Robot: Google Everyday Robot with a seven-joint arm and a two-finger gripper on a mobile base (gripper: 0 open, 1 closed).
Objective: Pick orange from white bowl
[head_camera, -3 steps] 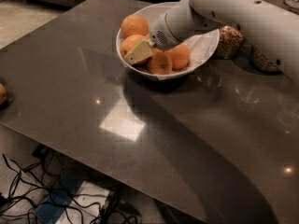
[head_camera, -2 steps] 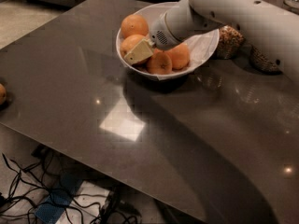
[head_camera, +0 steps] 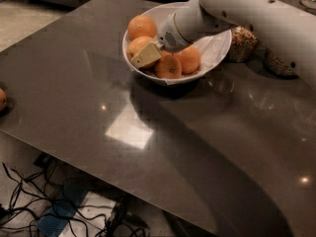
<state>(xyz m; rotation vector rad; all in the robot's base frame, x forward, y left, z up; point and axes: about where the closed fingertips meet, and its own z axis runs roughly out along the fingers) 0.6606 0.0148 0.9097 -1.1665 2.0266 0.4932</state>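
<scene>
Noted, nearest, tangled black cables (head_camera: 29, 201) and a strip of blue tape (head_camera: 57, 216) on the floor below the table's front edge. Saw above them a dark, glossy table (head_camera: 197, 147) carrying a pale patch of glare (head_camera: 129, 130). At its far left edge sat a lone orange (head_camera: 1, 100), cut off by the frame and well apart from everything else.

Found the white bowl (head_camera: 216, 47) further back, right of the table's middle: wide, round, smooth, thin sloping walls, upright on the tabletop. Counted four oranges (head_camera: 168, 66) inside: one at the front, one just right of it, one at the left wall, one at the back left riding highest above the rim. Saw all four round, bright and finely dimpled, packed touching from the bowl's left side to past its middle, with bare white wall on the right.

Found the gripper (head_camera: 146, 55) down inside the bowl at its left side, tan tip lying against the orange at the left wall (head_camera: 134, 44); could not tell whether clamped or released. Followed the white arm (head_camera: 247, 14) from there over the bowl's back rim to the right edge of view.

Compared with a second before and found no change: bowl, oranges and gripper in the same places.

Made out, behind the arm at the bowl's right, two glass jars (head_camera: 243, 43) of brown cereal, the nearer just beside the rim, both partly hidden.
</scene>
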